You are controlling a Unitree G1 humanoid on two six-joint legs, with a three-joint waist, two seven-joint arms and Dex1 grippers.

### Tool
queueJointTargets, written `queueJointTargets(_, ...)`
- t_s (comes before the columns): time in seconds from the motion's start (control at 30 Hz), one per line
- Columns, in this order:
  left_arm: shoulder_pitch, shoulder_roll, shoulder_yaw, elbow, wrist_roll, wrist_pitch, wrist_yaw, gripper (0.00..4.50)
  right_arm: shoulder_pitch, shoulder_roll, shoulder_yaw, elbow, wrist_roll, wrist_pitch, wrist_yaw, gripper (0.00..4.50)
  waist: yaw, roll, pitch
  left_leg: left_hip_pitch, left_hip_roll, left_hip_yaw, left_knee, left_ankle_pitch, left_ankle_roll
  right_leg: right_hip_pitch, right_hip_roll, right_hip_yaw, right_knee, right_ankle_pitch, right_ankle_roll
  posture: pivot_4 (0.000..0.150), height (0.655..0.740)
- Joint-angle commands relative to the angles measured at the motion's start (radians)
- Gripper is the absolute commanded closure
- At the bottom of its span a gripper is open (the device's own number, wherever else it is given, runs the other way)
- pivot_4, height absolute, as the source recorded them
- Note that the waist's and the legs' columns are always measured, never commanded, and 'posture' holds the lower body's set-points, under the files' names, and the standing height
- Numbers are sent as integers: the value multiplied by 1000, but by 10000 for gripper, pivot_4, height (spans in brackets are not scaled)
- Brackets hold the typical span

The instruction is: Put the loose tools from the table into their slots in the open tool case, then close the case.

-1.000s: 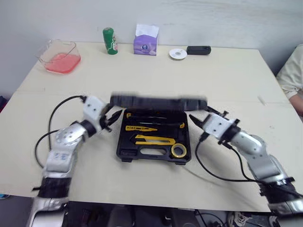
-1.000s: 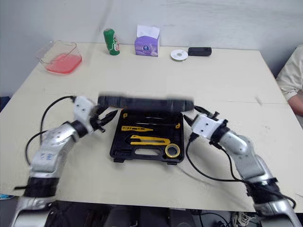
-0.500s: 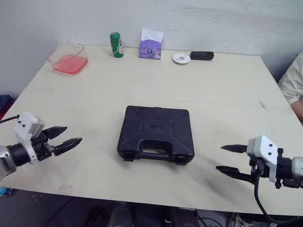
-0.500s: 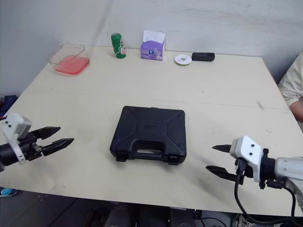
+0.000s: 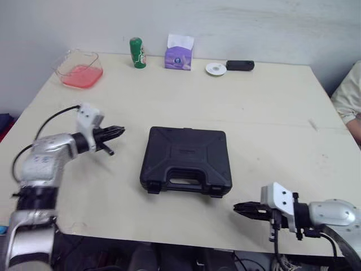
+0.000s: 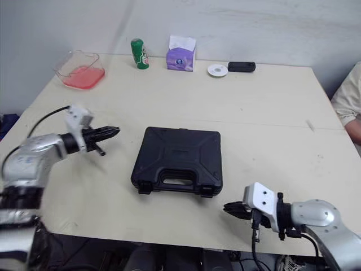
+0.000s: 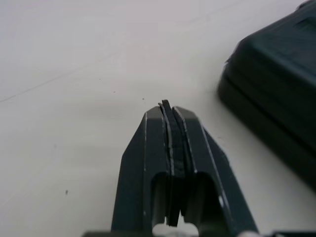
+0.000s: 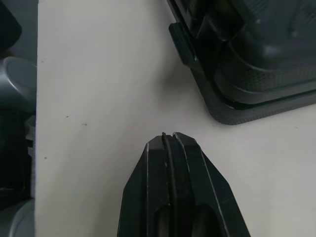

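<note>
The black tool case (image 5: 186, 160) lies shut in the middle of the table, its handle toward the near edge. My left gripper (image 5: 119, 131) hovers a short way off the case's left side, shut on nothing, its fingers (image 7: 170, 133) pressed together and pointing at the case (image 7: 276, 103). My right gripper (image 5: 237, 208) is low by the table's near edge, just off the case's near right corner (image 8: 237, 74). It is shut and empty too, with its fingers (image 8: 170, 158) closed over bare tabletop.
Along the far edge stand a clear tub with red contents (image 5: 79, 68), a green can (image 5: 136, 52), a purple tissue box (image 5: 180, 52), a white disc (image 5: 215, 69) and a small black device (image 5: 240, 65). A person's sleeve (image 5: 348, 93) shows at the right edge.
A second ago the case lay open with tools inside and its lid was swinging; now it is shut. Both grippers drew back, then closed; the left one came in toward the case's left side.
</note>
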Motion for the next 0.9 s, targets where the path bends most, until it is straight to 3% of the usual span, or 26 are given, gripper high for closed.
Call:
queueJointTargets(0.03,-128,-47,-82,162,116,-166,-7,44698,-31,14,16,10,-17,-21,1,45000,-2,0,0,-1,0,1,0,-1,1,-1,0,0,0,0,0,1500,7244)
queueJointTargets(0.27,-327,-166,-141,526,209,-367,-56,44698,-103,68,82,33,-47,-2,-39,45000,-6,-1,0,-2,3,7,6,-2,-6,-3,9,-1,0,-1,2,1500,7244)
queueJointTargets(0.4,-361,-184,-149,612,224,-436,-168,44698,-153,125,97,88,-91,-22,-98,45000,-6,-1,1,-2,4,9,9,-3,-7,-5,11,0,3,-1,2,1500,7244)
queueJointTargets(0.6,-304,-144,-152,550,221,-476,-348,44698,-194,156,46,127,-89,-7,-141,45000,-5,-1,1,-2,5,10,12,-5,-3,-5,10,1,6,-1,2,1500,7244)
queueJointTargets(0.7,-224,-111,-137,410,182,-431,-434,44698,-203,144,9,145,-78,2,-138,45000,-5,-1,1,-2,5,10,12,-5,-3,-5,9,2,6,-1,2,1500,7244)
queueJointTargets(0.9,-116,-66,-103,192,144,-328,-436,44698,-205,103,-39,188,-97,-21,-117,45000,-5,-1,1,-2,8,10,12,-5,-2,-5,9,4,7,-1,2,1500,7244)
